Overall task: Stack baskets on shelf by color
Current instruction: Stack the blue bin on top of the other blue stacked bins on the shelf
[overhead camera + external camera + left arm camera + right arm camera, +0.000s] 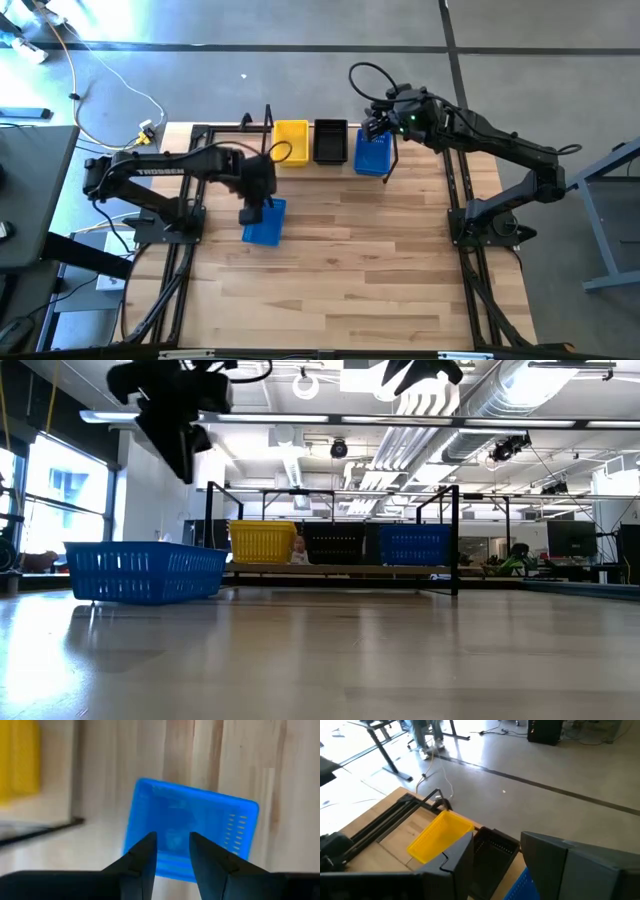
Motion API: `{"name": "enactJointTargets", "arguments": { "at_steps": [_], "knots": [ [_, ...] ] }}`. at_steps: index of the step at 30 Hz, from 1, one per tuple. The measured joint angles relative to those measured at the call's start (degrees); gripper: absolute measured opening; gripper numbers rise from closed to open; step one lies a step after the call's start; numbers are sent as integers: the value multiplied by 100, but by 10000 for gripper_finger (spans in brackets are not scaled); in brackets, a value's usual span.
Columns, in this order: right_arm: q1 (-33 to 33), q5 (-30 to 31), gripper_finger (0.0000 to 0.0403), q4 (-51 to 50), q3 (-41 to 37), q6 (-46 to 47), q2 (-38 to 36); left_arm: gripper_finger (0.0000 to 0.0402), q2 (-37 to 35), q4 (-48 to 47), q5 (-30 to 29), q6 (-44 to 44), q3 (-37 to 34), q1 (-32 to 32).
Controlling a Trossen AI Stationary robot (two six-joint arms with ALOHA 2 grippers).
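Observation:
A blue basket [266,224] [145,572] [192,827] rests flat on its bottom on the wooden table. My left gripper [252,212] [171,840] [185,460] hangs open above the basket's far end, well clear of it in the low view. On the shelf [310,160] [340,571] at the far edge stand a yellow basket [291,143] [440,837], a black one [330,141] [492,851] and a blue one [372,152] [415,544], side by side. My right gripper [378,128] [496,840] is open and raised above the shelf's blue basket. Other baskets are not in view.
The shelf's black wire loop ends [455,540] stand upright at both ends of the plank. Black frame rails [175,270] run along the table's left and right sides. The near half of the tabletop [340,290] holds no objects.

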Motion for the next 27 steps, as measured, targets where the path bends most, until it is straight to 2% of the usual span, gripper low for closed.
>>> {"name": "enactJointTargets", "arguments": {
  "at_steps": [7,15,22,27],
  "knots": [
    [0,-321,149,0,0,131,0,102,-295,-206,-184,-1960,-374,-366],
    [2,-679,149,-4,0,148,0,115,-371,-402,-160,-3568,-821,-564],
    [80,-948,149,-237,0,152,0,147,-371,-361,-151,-4462,-1265,-615],
    [222,-941,149,-576,0,358,0,152,-371,-289,-329,-4841,-1494,-615]
  ]
}}
